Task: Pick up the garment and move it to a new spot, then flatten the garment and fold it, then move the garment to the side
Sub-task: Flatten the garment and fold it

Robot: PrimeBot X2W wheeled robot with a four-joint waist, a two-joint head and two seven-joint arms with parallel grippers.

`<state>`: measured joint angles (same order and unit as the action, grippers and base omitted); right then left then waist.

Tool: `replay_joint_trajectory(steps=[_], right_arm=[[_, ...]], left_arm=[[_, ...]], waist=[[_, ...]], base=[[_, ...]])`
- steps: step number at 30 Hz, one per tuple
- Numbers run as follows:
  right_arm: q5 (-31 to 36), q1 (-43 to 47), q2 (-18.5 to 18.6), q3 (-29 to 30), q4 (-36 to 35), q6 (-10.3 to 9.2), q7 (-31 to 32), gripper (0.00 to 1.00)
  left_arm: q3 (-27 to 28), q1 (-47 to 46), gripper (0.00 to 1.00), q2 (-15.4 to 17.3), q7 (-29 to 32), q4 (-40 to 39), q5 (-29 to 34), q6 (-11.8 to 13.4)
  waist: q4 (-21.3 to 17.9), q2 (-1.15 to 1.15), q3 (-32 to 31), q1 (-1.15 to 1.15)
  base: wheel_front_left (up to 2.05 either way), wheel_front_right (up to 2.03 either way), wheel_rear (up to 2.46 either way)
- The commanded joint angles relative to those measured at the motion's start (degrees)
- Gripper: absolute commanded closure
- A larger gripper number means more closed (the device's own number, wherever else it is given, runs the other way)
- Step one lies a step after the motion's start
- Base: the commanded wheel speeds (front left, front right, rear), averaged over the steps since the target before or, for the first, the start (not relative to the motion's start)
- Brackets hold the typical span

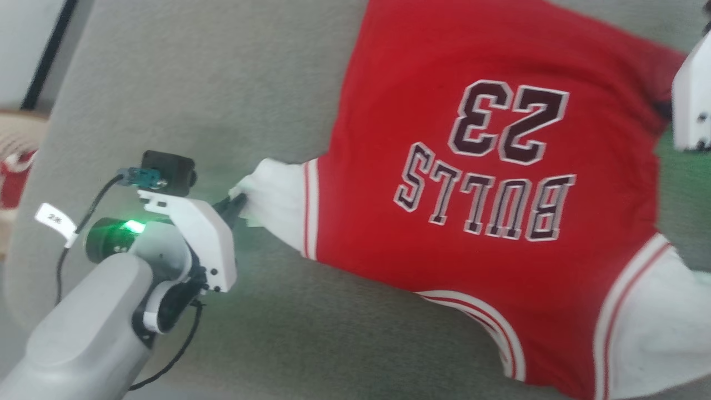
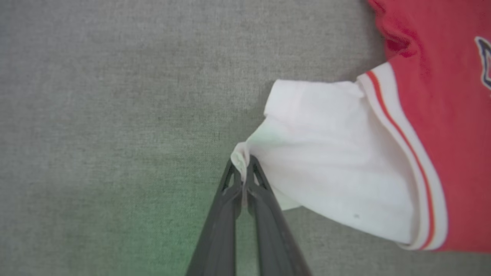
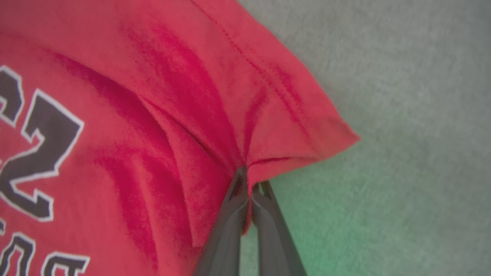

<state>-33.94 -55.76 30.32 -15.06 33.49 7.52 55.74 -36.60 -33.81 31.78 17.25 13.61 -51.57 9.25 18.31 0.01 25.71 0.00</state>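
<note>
The garment (image 1: 472, 183) is a red jersey with "BULLS 23" lettering, spread face up on a grey fabric surface (image 1: 222, 100), the lettering upside down to me. My left gripper (image 1: 236, 206) is shut on the tip of its white sleeve (image 2: 330, 161), fingers (image 2: 255, 199) pinching a small fold of white cloth. My right gripper (image 3: 249, 184) is shut on the red side edge of the garment (image 3: 215, 115), puckering creases toward the pinch. In the head view the right arm's white housing (image 1: 691, 94) shows at the right edge; the other white sleeve (image 1: 661, 328) lies at lower right.
Grey fabric surface stretches left of and below the garment (image 2: 115, 115). A pale woven basket with red cloth (image 1: 16, 161) sits at the far left beyond the surface's edge. A dark-framed pale wall panel (image 1: 33, 44) stands at upper left.
</note>
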Motion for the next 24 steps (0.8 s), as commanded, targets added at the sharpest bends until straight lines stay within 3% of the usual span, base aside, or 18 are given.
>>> replay_joint_trajectory(steps=[1,8,15,19,24], right_arm=[[-1.9,3.9,0.1,-0.7,-1.7,-0.06,1.0,1.0],[-8.0,17.6,1.3,-0.9,-17.6,-0.07,3.7,1.0],[-8.7,29.6,0.6,2.8,-28.6,-0.07,7.2,1.0],[-7.3,38.5,-1.9,7.6,-35.2,-0.06,8.7,1.0],[-4.9,46.2,-7.0,12.0,-37.7,-0.07,7.0,1.0]], left_arm=[[0.4,0.9,1.0,0.9,0.2,-0.3,0.0,0.5],[1.2,2.4,1.0,3.9,1.3,-1.6,-0.2,1.7],[1.5,3.4,1.0,5.7,1.8,-2.5,-0.4,2.3],[1.6,3.6,1.0,6.3,2.3,-3.3,-0.6,2.6],[1.2,3.9,1.0,6.4,2.7,-3.9,-0.5,3.0]], waist=[[-3.5,-0.01,-2.4,0.0],[-9.1,-0.01,-5.3,0.0],[-12.0,-0.01,-6.7,0.0],[-12.8,-0.01,-7.1,0.0],[-13.1,-0.01,-7.1,0.0]], base=[[0.0,0.0,0.0],[0.0,0.0,0.0],[0.0,0.0,0.0],[0.0,0.0,0.0],[0.0,0.0,0.0]])
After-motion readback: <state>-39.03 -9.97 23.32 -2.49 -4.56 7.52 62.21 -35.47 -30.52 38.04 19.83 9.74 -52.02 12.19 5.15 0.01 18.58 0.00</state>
